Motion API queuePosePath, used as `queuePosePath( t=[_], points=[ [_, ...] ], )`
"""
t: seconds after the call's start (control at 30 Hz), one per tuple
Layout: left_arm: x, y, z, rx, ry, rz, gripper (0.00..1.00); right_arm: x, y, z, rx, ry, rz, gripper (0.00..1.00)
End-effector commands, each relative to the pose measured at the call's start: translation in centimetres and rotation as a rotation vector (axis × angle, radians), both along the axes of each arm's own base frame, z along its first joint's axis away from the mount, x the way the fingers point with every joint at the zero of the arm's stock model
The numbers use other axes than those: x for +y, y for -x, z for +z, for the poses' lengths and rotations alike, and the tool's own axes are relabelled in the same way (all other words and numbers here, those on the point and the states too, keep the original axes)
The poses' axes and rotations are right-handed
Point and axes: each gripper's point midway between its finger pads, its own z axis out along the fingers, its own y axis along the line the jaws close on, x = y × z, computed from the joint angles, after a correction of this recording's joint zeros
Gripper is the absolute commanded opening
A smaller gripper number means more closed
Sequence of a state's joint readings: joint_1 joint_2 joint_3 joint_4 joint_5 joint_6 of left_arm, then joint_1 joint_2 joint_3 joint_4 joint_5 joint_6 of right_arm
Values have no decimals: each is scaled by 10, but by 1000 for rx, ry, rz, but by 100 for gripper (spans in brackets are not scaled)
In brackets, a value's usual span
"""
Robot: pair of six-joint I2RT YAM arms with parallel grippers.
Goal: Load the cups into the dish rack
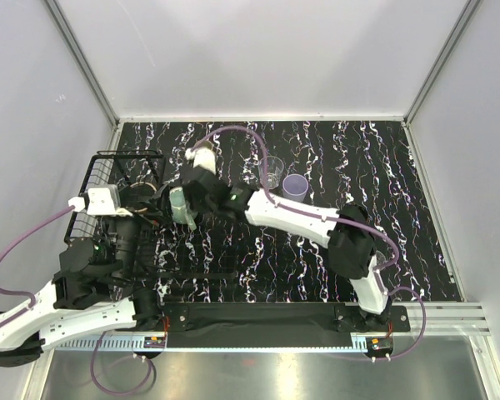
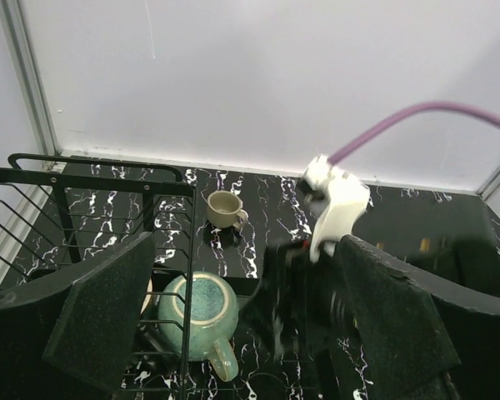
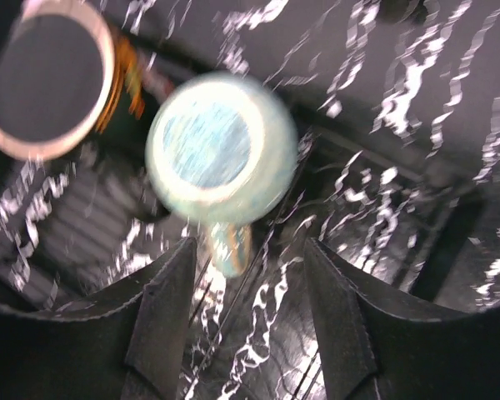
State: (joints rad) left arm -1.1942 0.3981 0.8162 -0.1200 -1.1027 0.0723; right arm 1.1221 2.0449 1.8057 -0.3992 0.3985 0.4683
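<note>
A teal glazed mug [image 3: 221, 150] rests upside down in the black wire dish rack [image 1: 100, 167], its handle [image 3: 231, 246] pointing at my right gripper [image 3: 250, 308]. That gripper is open just behind the handle, with nothing between its fingers. A dark copper-rimmed mug [image 3: 46, 79] stands in the rack beside the teal one. My left gripper [image 2: 250, 333] hovers wide open over the rack's edge and holds nothing; the teal mug [image 2: 196, 312] lies below it. An olive-beige mug [image 2: 225, 208] stands on the table beyond the rack. A clear glass [image 1: 272, 171] and a lavender cup [image 1: 296, 185] stand mid-table.
The right arm [image 1: 283, 215] stretches across the black marbled table [image 1: 383, 208] to the rack. The rack's raised wire end [image 2: 100, 177] stands at the left, close to the enclosure's left wall. White walls close the table at the back and both sides.
</note>
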Motion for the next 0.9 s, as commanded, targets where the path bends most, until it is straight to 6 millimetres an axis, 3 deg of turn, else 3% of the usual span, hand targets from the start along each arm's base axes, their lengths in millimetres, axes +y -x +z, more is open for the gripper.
queuePosePath(
  t=[0.0, 0.2, 0.23, 0.3, 0.33, 0.37, 0.43, 0.47, 0.53, 0.77, 0.8, 0.87],
  points=[
    [0, 5, 18, -31, 84, -51, 99, -27, -51, 23, 43, -72, -154, 60],
    [-1, 7, 20, -34, 104, -72, 99, -42, -109, 24, 95, -121, -215, 59],
    [-1, 7, 20, -34, 102, -74, 99, -45, -123, 35, 77, -141, -220, 59],
    [-1, 8, 21, -37, 109, -82, 99, -45, -140, 23, 57, -92, -189, 63],
    [-2, 8, 20, -35, 106, -85, 99, -47, -152, 37, 36, -107, -185, 68],
    [-3, 9, 22, -39, 112, -94, 99, -47, -162, 22, 38, -80, -187, 69],
    [-3, 9, 22, -41, 111, -102, 99, -48, -179, 36, -16, -82, -168, 71],
    [-5, 9, 22, -43, 110, -109, 99, -52, -191, 25, -15, -67, -175, 70],
    [-5, 10, 23, -43, 110, -112, 99, -51, -204, 34, -51, -90, -159, 70],
    [-9, 11, 23, -42, 136, -133, 99, -40, -238, 21, -144, -112, -113, 67],
    [-9, 10, 23, -42, 136, -132, 99, -38, -242, 7, -138, -99, -106, 66],
    [-8, 11, 23, -43, 143, -134, 99, -33, -247, 9, -159, -119, -99, 66]
  ],
)
